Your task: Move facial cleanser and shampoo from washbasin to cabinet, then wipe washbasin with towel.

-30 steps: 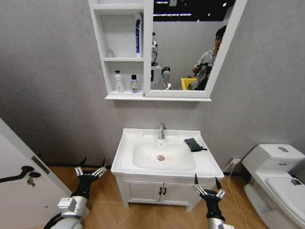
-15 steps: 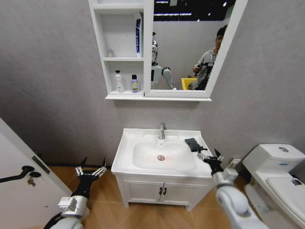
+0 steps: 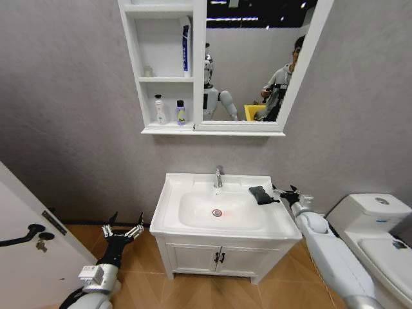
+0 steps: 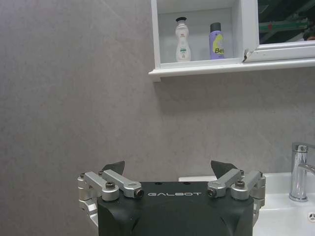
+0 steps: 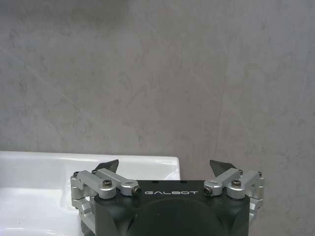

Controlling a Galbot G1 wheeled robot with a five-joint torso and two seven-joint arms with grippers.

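Observation:
The white washbasin (image 3: 168, 212) stands in the middle of the head view, with the dark towel (image 3: 260, 194) lying on its right rear rim. My right gripper (image 3: 287, 190) is open just right of the towel, at the basin's right rear corner (image 5: 74, 164); its fingers (image 5: 165, 164) hold nothing. In the cabinet (image 3: 164, 64), a white bottle (image 3: 159, 109) and a purple bottle (image 3: 181, 112) stand on the lowest shelf; I cannot tell which is the cleanser and which the shampoo. My left gripper (image 3: 127, 220) hangs open and low, left of the basin, with both bottles (image 4: 182, 39) (image 4: 216, 41) far above it (image 4: 168, 167).
A chrome tap (image 3: 219, 177) rises at the basin's back. The two-door vanity (image 3: 212, 257) stands under the basin. A white toilet (image 3: 376, 232) sits close on the right, a door with a black handle (image 3: 26, 235) on the left. The mirror (image 3: 257, 58) joins the cabinet.
My right arm has moved forward from low in front of the vanity to the basin's right rear corner beside the towel. The left arm has stayed put.

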